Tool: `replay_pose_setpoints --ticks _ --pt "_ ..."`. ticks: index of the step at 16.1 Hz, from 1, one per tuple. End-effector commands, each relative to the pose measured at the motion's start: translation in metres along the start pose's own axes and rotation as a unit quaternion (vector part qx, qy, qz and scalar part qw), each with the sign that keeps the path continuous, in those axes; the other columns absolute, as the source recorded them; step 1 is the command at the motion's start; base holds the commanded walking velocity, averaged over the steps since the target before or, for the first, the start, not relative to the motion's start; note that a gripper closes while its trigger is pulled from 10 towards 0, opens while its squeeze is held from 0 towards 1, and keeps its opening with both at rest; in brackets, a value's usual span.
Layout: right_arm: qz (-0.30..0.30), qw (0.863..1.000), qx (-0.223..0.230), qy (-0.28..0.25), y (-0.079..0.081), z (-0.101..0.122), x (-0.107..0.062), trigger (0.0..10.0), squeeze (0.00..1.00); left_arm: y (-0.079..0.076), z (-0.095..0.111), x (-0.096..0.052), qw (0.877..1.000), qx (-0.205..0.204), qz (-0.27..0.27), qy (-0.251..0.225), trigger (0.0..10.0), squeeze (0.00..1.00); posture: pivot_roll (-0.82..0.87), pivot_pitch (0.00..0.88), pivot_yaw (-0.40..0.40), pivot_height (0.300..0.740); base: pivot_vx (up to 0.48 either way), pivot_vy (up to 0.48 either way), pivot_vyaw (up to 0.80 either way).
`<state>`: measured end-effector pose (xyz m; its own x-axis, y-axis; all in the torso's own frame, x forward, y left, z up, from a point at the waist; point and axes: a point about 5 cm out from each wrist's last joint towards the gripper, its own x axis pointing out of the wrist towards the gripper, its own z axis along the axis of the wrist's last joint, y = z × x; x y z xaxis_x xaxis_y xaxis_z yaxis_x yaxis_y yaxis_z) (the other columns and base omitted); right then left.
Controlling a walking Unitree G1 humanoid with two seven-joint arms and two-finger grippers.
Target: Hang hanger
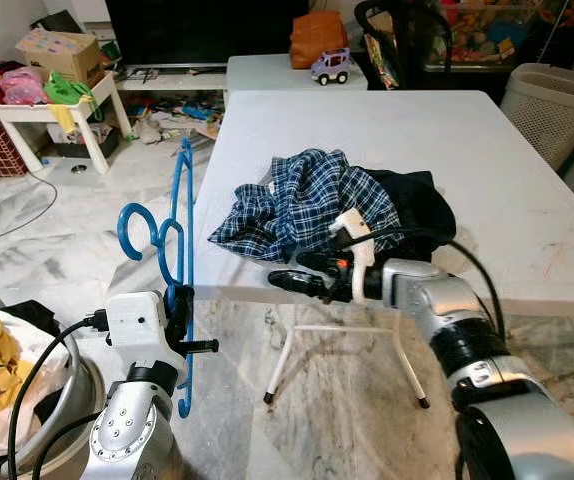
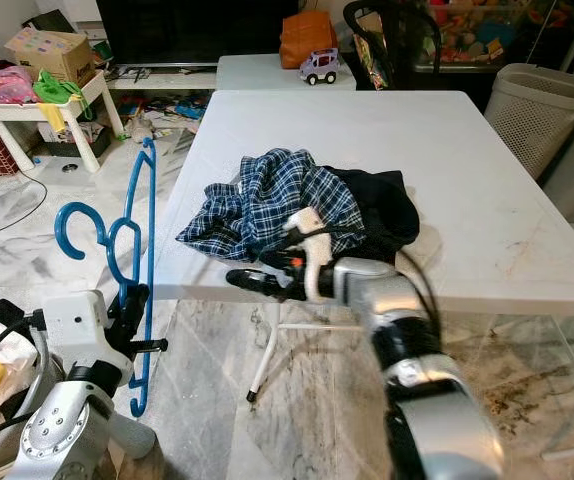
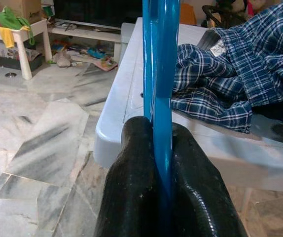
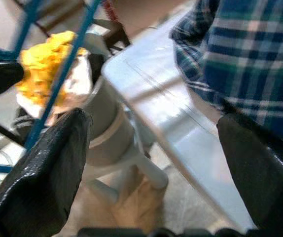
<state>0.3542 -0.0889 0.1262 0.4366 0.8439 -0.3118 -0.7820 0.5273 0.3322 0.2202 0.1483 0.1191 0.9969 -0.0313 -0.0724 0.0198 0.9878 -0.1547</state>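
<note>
Left gripper [image 1: 179, 318] pinching the blue hanger [image 1: 172, 255] upright just beside the white table [image 1: 527, 190]. Needs a steady hold, hook clear of the edge. Right gripper [image 1: 302, 280] spread open near the plaid shirt [image 1: 307, 200]; best brought in low, one finger under the cloth.

A blue hanger [image 3: 160, 74] is clamped between the two black fingers [image 3: 131, 197] of the left gripper [image 3: 162, 185]. Just beyond, a white table [image 3: 124, 111] is seen, with a blue plaid shirt [image 3: 230, 74] heaped on it. Grey-veined marble floor [image 3: 38, 148] lies below.
</note>
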Motion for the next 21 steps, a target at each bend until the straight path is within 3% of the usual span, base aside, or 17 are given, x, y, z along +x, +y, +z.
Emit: replay_pose_setpoints --ticks 1,5,9,12,15,16,18,21 --pt "-0.026 1.000 -0.018 -0.002 -0.003 0.010 0.002 10.0 1.00 0.001 0.006 -0.001 1.000 0.002 0.001 -0.008 10.0 0.00 0.09 0.031 0.006 0.740 0.000 0.000 0.00" --pt "-0.161 0.985 -0.051 0.027 -0.010 0.010 0.021 10.0 1.00 0.001 0.005 -0.004 1.000 0.004 0.003 -0.003 10.0 0.00 0.10 0.041 0.005 0.740 0.000 0.000 0.00" --pt "-0.264 0.964 -0.017 0.002 -0.020 0.019 0.020 10.0 1.00 0.001 0.005 -0.005 1.000 0.004 0.007 -0.001 10.0 0.00 0.10 0.047 -0.001 0.740 0.000 0.000 0.00" --pt "-0.324 0.946 0.013 -0.024 -0.029 0.026 0.011 10.0 1.00 0.001 0.004 -0.006 1.000 0.005 0.010 0.000 10.0 0.00 0.11 0.048 -0.004 0.740 0.000 0.000 0.00" --pt "-0.394 0.917 0.031 -0.044 -0.041 0.036 -0.003 10.0 1.00 0.001 0.004 -0.006 1.000 0.005 0.012 0.000 10.0 0.00 0.11 0.048 -0.010 0.740 0.000 0.000 0.00" --pt "-0.429 0.902 0.033 -0.044 -0.047 0.038 -0.011 10.0 1.00 0.001 0.004 -0.007 1.000 0.006 0.013 0.001 10.0 0.00 0.11 0.048 -0.010 0.740 0.000 0.000 0.00" --pt "-0.458 0.884 0.040 -0.081 -0.053 0.052 -0.023 10.0 0.99 0.002 0.004 -0.007 1.000 0.008 0.018 -0.001 10.0 0.00 0.12 0.045 -0.015 0.740 0.000 0.000 0.00" --pt "-0.471 0.875 0.034 -0.104 -0.055 0.062 -0.029 10.0 0.96 0.004 0.004 -0.007 1.000 0.012 0.023 -0.002 10.0 0.00 0.12 0.042 -0.016 0.740 0.000 0.000 0.00"
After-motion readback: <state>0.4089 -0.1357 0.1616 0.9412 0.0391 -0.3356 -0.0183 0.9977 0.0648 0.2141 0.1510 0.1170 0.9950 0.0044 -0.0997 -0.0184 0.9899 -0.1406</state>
